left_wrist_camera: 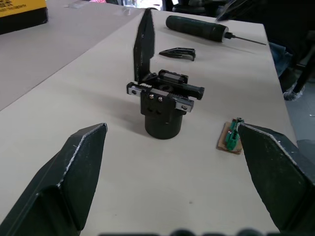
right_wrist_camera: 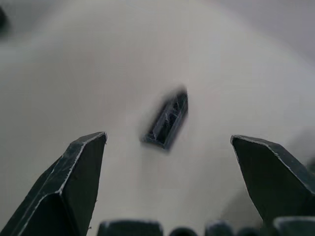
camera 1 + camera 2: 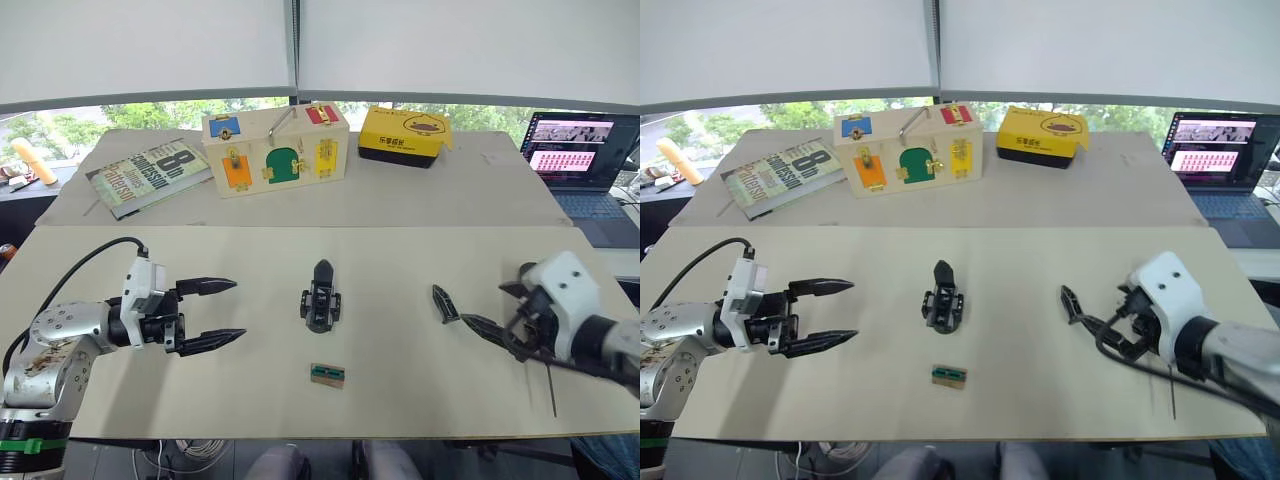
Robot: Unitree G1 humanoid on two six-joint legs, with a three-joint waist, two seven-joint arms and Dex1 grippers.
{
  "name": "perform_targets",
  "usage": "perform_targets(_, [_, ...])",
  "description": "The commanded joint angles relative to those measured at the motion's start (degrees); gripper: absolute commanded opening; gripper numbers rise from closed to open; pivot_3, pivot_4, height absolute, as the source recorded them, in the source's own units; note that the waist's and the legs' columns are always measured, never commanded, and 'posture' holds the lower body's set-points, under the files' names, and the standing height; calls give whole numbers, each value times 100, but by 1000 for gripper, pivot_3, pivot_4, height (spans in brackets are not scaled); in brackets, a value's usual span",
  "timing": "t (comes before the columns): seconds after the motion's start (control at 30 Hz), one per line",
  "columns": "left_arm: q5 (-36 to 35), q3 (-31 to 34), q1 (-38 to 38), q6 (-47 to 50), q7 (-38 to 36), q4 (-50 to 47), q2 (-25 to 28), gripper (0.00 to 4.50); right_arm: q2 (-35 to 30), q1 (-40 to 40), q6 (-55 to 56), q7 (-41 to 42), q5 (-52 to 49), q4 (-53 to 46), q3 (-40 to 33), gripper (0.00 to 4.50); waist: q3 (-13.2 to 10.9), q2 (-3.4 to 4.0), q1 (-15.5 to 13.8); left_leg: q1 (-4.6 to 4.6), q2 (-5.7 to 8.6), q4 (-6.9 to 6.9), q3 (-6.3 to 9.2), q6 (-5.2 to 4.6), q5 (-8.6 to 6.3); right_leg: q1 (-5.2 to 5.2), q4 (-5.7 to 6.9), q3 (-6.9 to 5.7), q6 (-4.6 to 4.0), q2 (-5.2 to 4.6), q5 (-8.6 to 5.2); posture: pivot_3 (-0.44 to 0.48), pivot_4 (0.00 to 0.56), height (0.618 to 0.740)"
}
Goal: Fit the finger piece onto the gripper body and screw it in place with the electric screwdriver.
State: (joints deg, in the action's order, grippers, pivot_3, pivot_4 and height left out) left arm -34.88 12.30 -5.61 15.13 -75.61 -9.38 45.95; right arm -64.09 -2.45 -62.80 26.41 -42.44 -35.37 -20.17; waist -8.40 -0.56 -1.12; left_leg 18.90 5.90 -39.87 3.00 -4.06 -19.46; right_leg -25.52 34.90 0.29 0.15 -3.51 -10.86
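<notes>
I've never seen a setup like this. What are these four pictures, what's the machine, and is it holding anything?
It is a two-armed robot standing at a table. The two wide pictures come from a pair of cameras in its head, looking down over its arms. The other two come from a camera on each wrist, looking out between that gripper's two black fingers.

The left gripper is open and empty, aimed at the gripper body, a small black block with one pointed finger sticking up. The right gripper is also open, hovering over the finger piece, a loose black pointed part lying flat. The electric screwdriver lies past that. A little green-and-tan block sits near the front edge. At the back are a book, a wooden box, a yellow case and a laptop.
</notes>
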Motion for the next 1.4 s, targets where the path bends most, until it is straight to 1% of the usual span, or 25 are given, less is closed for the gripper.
perform_targets(0.03, [-49, -29, -7, 7, -46, -233, 80, 4475, -7, 966, -941, -147, -38, 524, 704, 4500, 3, -4, 19, 18, 0, -10, 0, 0, 0, -24, 7, -2, -1, 1, 1, 0, 150, 740])
perform_targets(0.1, [-41, -65, 7, 0, -47, -301, 71, 4475, 99, 1684, -1417, -243, 110, 882, 1302, 4500, 2, -3, 46, 55, 5, -23, -10, -1, 1, -66, 11, 4, 0, 0, 3, 0, 150, 740])
perform_targets(0.13, [-40, -72, 0, -5, -30, -326, 64, 4475, 245, 1964, -1618, -311, 135, 1055, 1439, 4500, 2, -4, 60, 59, 4, -27, -10, -1, 1, -69, 12, 3, 0, 0, 4, 0, 150, 740])
perform_targets(0.2, [-80, -87, -16, 30, 22, -400, 38, 4475, 437, 2371, -1716, -396, 386, 1352, 1893, 4500, 2, -4, 69, 67, 3, -29, -10, -1, 1, -74, 11, 3, -1, 0, 4, 0, 150, 740])
perform_targets(0.27, [-73, -112, 23, 34, 86, -485, 13, 4475, 746, 2668, -1905, -531, 562, 1607, 2143, 4500, 2, -3, 62, 67, 3, -30, -9, -1, 1, -75, 12, 1, -2, 0, 4, 0, 150, 740])
perform_targets(0.37, [-65, -131, 93, 25, 166, -580, -16, 4475, 1342, 3003, -2331, -742, 676, 1867, 2081, 4500, 2, -3, 54, 72, 3, -33, -10, -1, 1, -78, 13, 2, -2, 0, 5, 0, 150, 740])
perform_targets(0.53, [-80, -138, 173, 21, 245, -674, -25, 4475, 1885, 3246, -2706, -966, 967, 2098, 1992, 4500, 2, -2, 56, 72, 4, -44, -9, -1, 1, -75, 18, 1, -2, 2, 9, 0, 150, 740])
perform_targets(0.67, [-73, -144, 195, 2, 271, -687, -20, 4475, 2045, 3218, -2789, -1097, 1237, 2132, 2041, 4500, 4, -3, 59, 70, 4, -52, -9, 0, 2, -71, 22, 1, -2, 3, 13, 0, 150, 740])
perform_targets(0.8, [-66, -156, 185, -8, 270, -693, -17, 4475, 2115, 3162, -2961, -1067, 1241, 2078, 2022, 4500, 5, -4, 61, 62, 4, -55, -10, 0, 2, -64, 23, 1, -3, 4, 15, 0, 150, 740])
perform_targets(0.9, [-58, -145, 165, -20, 243, -651, 4, 4500, 2182, 3105, -2970, -1071, 1247, 2004, 1980, 3665, 5, -4, 56, 62, 4, -55, -9, 0, 2, -64, 24, 0, -2, 4, 15, 0, 150, 740])
perform_targets(1.07, [-37, -141, 130, -47, 228, -600, 10, 4500, 2195, 2975, -2970, -1093, 1231, 1766, 1962, 1946, 5, -4, 59, 62, 4, -53, -9, 0, 2, -66, 25, 0, -3, 5, 16, 0, 150, 740])
perform_targets(1.13, [-37, -131, 111, -46, 248, -586, 2, 4500, 2129, 2892, -2970, -1065, 1163, 1570, 1838, 1220, 5, -4, 50, 62, 4, -53, -8, 0, 2, -66, 25, -2, -3, 4, 16, 0, 150, 740])
perform_targets(1.17, [-55, -110, 101, -27, 281, -584, -7, 4500, 2117, 2866, -2970, -1058, 1149, 1466, 1714, 1115, 5, -4, 47, 62, 5, -54, -8, 0, 2, -66, 25, -2, -3, 4, 16, 0, 150, 740])
perform_targets(1.23, [-199, -26, 21, 157, 466, -596, -61, 4500, 2081, 2844, -2908, -990, 1168, 1150, 1435, 1119, 5, -3, 41, 63, 5, -53, -8, 0, 2, -67, 24, -3, -3, 4, 16, 0, 150, 740])
perform_targets(1.27, [-321, 38, -45, 291, 622, -610, -109, 4500, 2069, 2805, -2655, -940, 1191, 965, 1320, 1119, 5, -3, 43, 66, 6, -54, -7, 0, 2, -70, 25, -3, -3, 4, 16, 0, 150, 740])
perform_targets(1.33, [-686, 215, -265, 665, 1109, -651, -280, 4500, 2083, 2787, -2108, -876, 1252, 634, 1109, 1119, 4, -2, 50, 71, 7, -54, -8, 0, 2, -76, 27, -2, -2, 4, 16, 0, 150, 740])
perform_targets(1.4, [-1152, 400, -619, 1106, 1768, -694, -536, 4500, 2238, 2876, -1421, -944, 1382, 341, 905, 1119, 4, -3, 52, 72, 7, -56, -8, 2, 3, -77, 30, -3, -2, 5, 16, 0, 150, 740])
